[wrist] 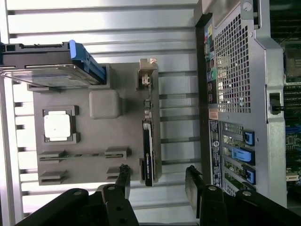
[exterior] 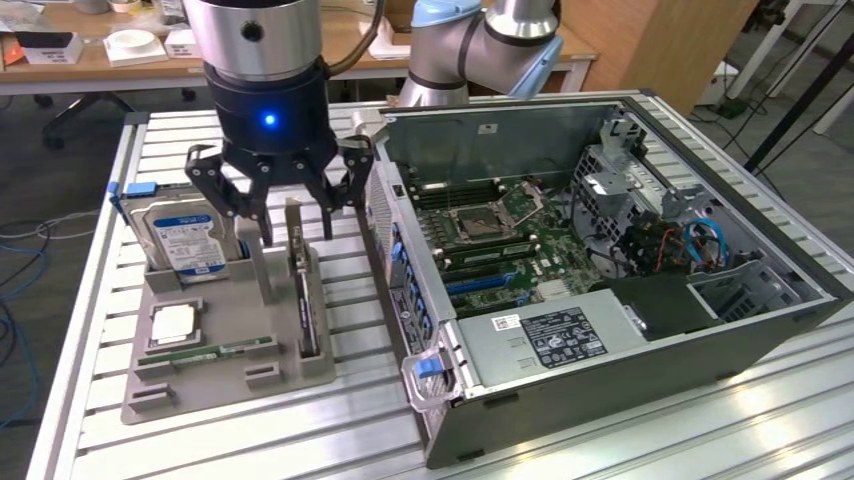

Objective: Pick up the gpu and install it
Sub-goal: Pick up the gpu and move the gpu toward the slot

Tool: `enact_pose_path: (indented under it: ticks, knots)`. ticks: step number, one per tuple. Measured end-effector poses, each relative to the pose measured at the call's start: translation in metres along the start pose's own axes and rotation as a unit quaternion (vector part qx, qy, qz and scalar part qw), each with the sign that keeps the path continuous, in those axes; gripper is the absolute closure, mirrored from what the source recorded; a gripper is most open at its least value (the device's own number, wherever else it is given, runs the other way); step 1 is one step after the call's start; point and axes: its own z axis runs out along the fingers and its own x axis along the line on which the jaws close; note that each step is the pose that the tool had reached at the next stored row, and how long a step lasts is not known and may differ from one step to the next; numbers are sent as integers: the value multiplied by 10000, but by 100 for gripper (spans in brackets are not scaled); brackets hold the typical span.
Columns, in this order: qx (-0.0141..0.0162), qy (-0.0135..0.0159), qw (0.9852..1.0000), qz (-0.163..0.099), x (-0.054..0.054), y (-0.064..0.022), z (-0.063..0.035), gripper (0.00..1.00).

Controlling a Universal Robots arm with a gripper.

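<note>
open gripper over the gpu in its holder

the gripper (exterior: 287,212) hangs just above the gray holder (exterior: 214,382), its fingers (wrist: 123,175) spread wide and holding nothing. the gpu (exterior: 304,290) stands on its thin edge in a slot of the holder, on the side next to the open computer case (exterior: 534,125), and it is not in the case. the hard drive (exterior: 187,240) stands in another slot. a square chip (exterior: 174,322) lies flat near it. all of it sits on the metal table (exterior: 347,435).
</note>
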Motion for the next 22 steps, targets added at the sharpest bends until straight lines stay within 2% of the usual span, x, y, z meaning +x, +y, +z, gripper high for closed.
enact_pose_path:
  ticks: [22]
  knots:
    - [0, -2, 10000, 0, 3, -6, 144, 41]
